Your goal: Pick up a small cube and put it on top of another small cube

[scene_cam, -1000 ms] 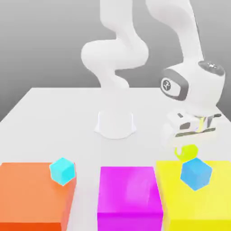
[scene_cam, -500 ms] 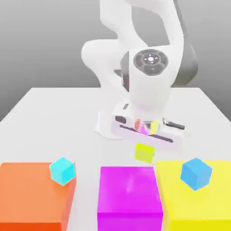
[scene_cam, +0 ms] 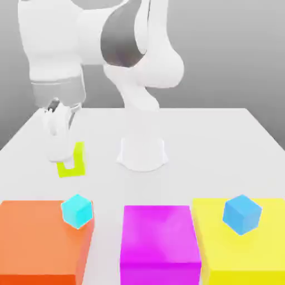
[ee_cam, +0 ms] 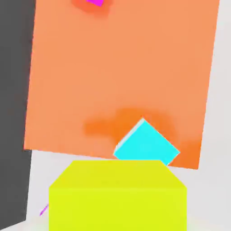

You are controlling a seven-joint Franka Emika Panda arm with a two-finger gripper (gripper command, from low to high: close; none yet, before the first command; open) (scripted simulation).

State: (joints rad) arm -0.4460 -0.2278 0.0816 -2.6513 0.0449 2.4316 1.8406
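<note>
Hand (scene_cam: 65, 161) clamps small cube (scene_cam: 73, 164) above table (scene_cam: 183, 133), clear of cyan cube (scene_cam: 76, 211).

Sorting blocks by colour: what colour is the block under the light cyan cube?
Orange block, clearest in the exterior view, with the light cyan cube on it.

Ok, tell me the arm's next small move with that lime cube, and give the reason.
Probably carry the lime cube toward the cyan cube on the orange block: the gripper holds it shut, short of the cyan cube, not yet above it.

Arm (scene_cam: 139, 61): glossy white, rounded segments with a dark grey joint band (upper centre of frame); round white base; grey wrist collar, white fingers.
</note>
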